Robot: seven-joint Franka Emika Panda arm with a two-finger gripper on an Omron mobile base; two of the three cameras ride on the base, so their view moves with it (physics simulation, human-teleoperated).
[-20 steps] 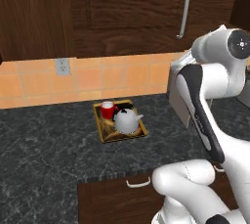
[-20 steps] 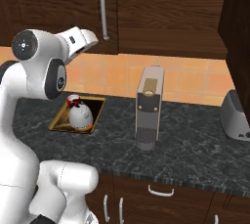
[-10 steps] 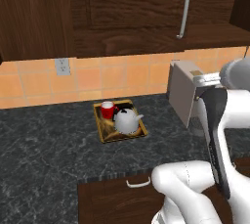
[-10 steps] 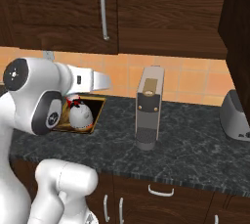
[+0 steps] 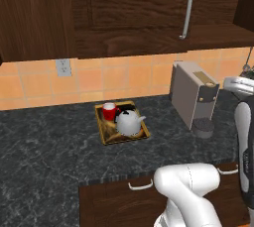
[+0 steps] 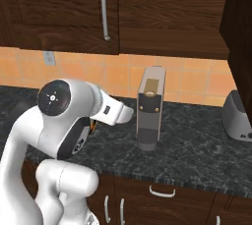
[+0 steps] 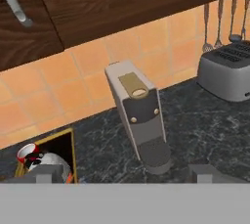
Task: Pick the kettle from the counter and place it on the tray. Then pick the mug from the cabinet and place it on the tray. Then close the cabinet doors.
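The kettle (image 5: 130, 123) sits on the tray (image 5: 105, 135), with the red mug (image 5: 109, 110) touching it at its 10 o'clock in the left base view; both pieces rest inside the wooden rim, on the dark marbled surface (image 5: 44, 156). Above them the cabinet doors (image 5: 134, 3) look closed flat, the bar handle (image 5: 186, 8) hanging straight, so the task reads as essentially done.

The gripper (image 7: 122, 173) is released and holds nothing: its fingers (image 7: 45, 173) stand spread wide at the bottom of the hand view. The coffee machine (image 7: 138, 115) stands just beyond them at 12 o'clock, the tray at 9 o'clock low, the toaster (image 7: 228, 71) off at 2 o'clock.

The risk now is the arm itself. The fingers appear to be held high over the surface near the coffee machine, so a careless sweep down could knock that tall, narrow box over. A low swing toward the tray could clip the kettle's spout or shove the mug over the rim. Rising too steeply might catch the door handle and pull a door open.
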